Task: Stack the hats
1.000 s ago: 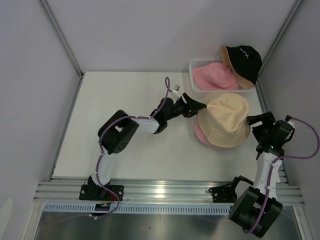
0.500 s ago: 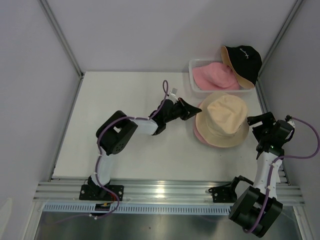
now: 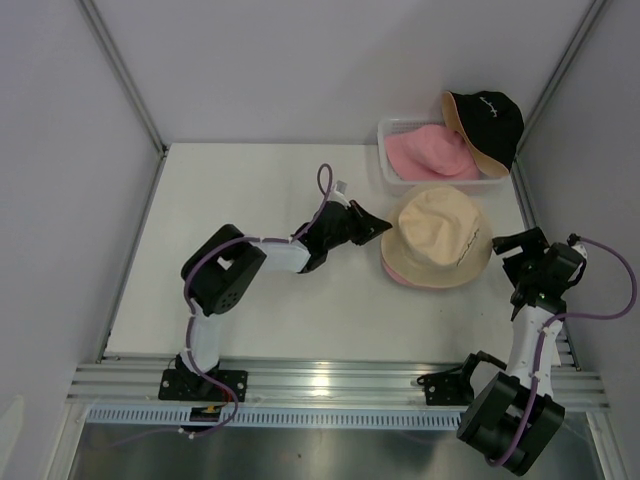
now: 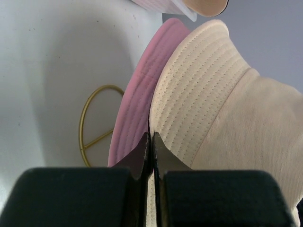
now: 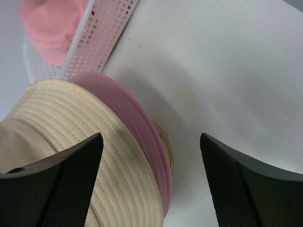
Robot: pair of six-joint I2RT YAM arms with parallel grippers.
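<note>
Where the stack stood: beige hat (image 3: pixel 443 232) sat over pink hat (image 3: pixel 402 274) on the gold stand (image 4: pixel 81 125), near the table's (image 3: pixel 250 180) right edge.
Spares: second pink hat (image 3: pixel 430 152) and black hat (image 3: pixel 487 120) waited at the bin (image 3: pixel 383 150), far right corner.
Left gripper (image 3: pixel 383 224): jaws pressed together, pinching the beige hat's brim.
Right gripper (image 5: pixel 150 138): jaws spread, empty.
Advice: the next hat probably wanted a crown pinch, lowered squarely.
Change: beige hat had settled lower; left gripper had closed on the brim and drawn the hat left.

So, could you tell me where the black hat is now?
Top view: the black hat is at the far right corner, propped on the right end of the clear bin beside a pink hat.
</note>
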